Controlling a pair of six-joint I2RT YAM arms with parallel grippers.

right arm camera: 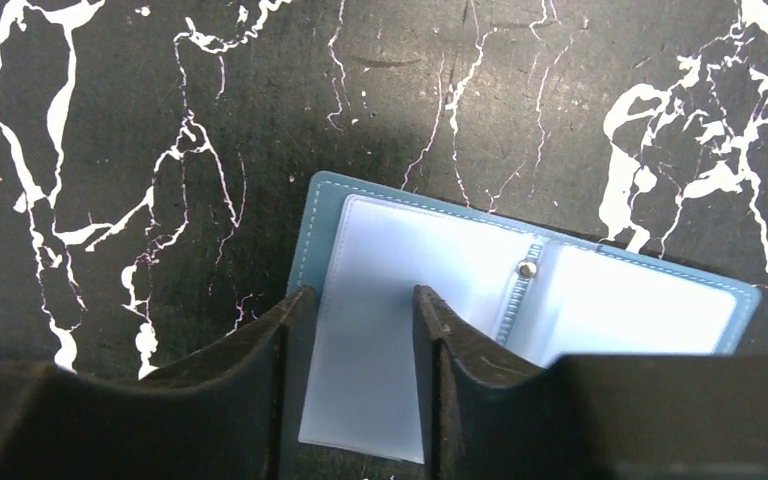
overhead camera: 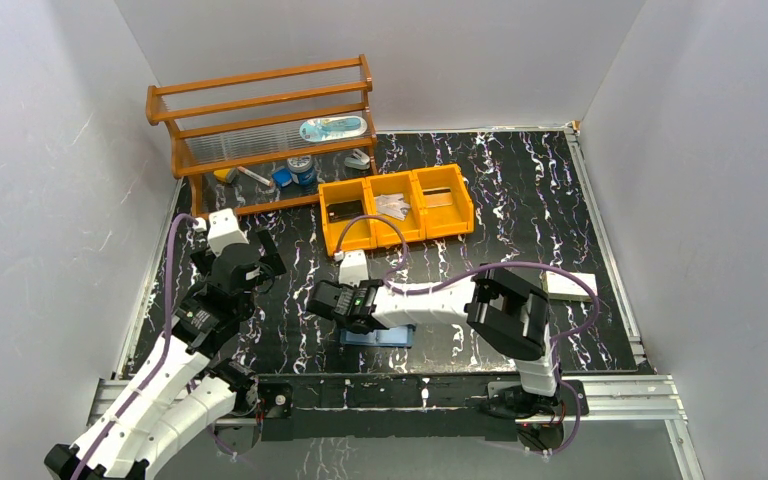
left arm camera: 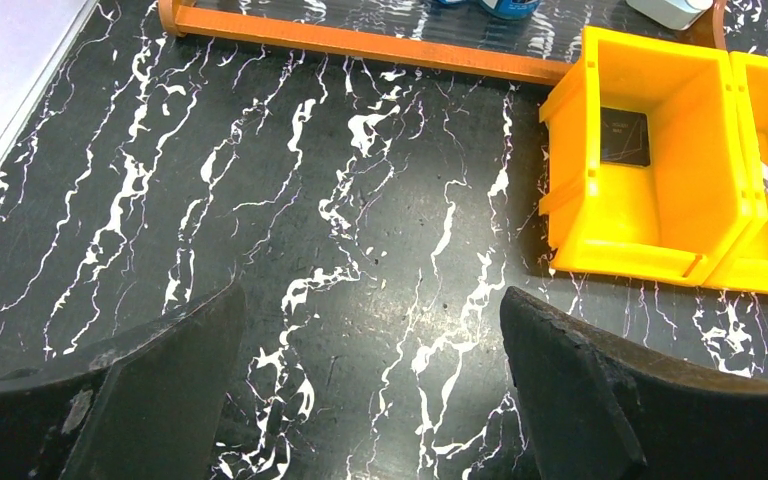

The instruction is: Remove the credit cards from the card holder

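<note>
Black tabletop (overhead camera: 520, 215) veined with white fills the floor of a white-walled enclosure. The card holder (right arm camera: 620, 300) lies on it near the front edge, opened flat like a book. Its light blue cover has pale stitching, its frosted clear pockets face up, and a small metal stud sits on the spine.

The right gripper (right arm camera: 362, 300) hangs directly over the holder's left-hand page. Its two dark fingers (right arm camera: 250, 390) point down onto that leaf with only a narrow gap between them. A strip of the pocket shows in the gap, and the outer finger sits along the page's outer edge. Nothing can be seen clamped between them. Whether a card is in that pocket cannot be told through the frosted plastic.

Beyond the holder, toward the back of the table, stands a yellow-orange three-compartment tray (overhead camera: 397, 238). Small items lie in it: a dark one on the left, pale silver-grey ones in the middle and tan ones on the right.

To the left of the holder and well apart from it, the left gripper (left arm camera: 370, 400) hovers over bare tabletop with its fingers spread wide. It holds nothing, and the tray's left compartment is off to its right.

A flat white box (overhead camera: 570, 285) rests near the table's right edge. A wooden rack (overhead camera: 260, 110) stands at the back left with small items on and under its shelves.
</note>
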